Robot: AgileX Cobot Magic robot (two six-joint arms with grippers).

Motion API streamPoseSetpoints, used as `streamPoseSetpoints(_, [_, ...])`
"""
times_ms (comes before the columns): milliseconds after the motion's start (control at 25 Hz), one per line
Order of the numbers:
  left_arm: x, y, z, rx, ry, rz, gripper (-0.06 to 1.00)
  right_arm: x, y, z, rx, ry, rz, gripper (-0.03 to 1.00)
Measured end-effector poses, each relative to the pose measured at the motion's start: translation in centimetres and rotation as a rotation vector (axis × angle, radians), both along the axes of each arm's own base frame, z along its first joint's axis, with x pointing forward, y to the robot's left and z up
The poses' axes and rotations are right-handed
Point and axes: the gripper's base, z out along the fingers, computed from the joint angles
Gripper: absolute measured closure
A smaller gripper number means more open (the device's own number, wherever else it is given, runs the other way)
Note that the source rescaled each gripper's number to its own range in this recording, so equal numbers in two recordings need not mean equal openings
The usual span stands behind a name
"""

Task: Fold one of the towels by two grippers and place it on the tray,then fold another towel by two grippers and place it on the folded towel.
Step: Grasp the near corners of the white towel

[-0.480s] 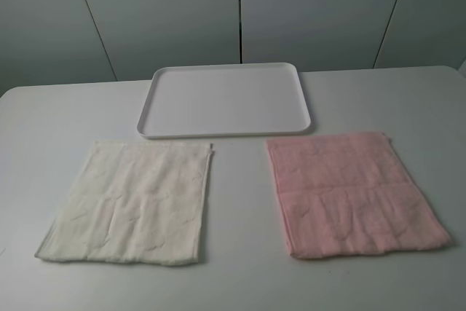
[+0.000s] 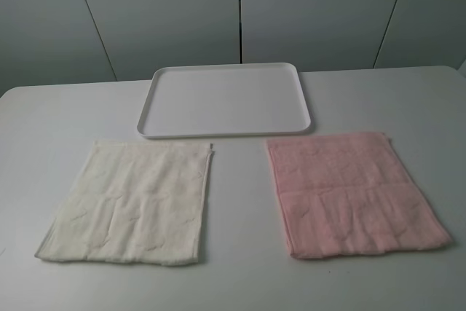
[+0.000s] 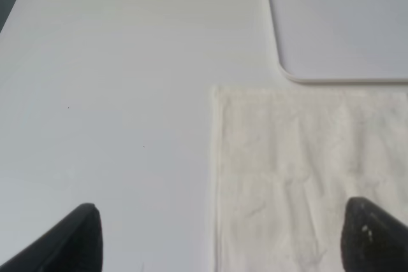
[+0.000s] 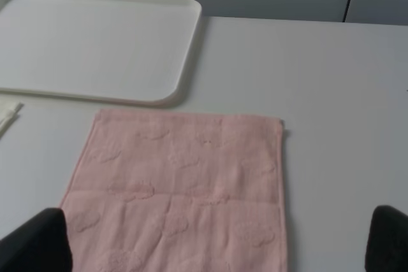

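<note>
As fingers (image 3: pixel 70 243) gape, cream towel (image 3: pixel 306 176) lies partly between.

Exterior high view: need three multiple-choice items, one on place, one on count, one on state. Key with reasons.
1. Where is the cream, roughly square terry cloth towel?
A. On the flat white rectangular plastic tray
B. On the white table, nearer the camera than the tray, on the left
C. Under the other towel

2. How many towels are there?
A. One
B. Two
C. Three

3. What state is the pale pink, roughly square terry cloth towel in?
A. Spread flat on the table
B. Rolled into a thick bundle
C. Lifted by the fingers

Key:
1 B, it lies apart from the tray, which holds nothing.
2 B, one cream and one pink.
3 A, it lies flat, nothing gripping it.
</note>
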Motion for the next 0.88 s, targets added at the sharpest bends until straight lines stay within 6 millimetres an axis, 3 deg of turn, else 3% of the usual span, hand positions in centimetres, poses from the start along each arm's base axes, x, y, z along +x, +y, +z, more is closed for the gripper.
streamPoseSetpoints(880, [0.00, 0.00, 0.00, 0.000, 0.000, 0.000, -0.02, 0.00, 0.00, 0.00, 0.000, 0.000, 0.000, -0.03])
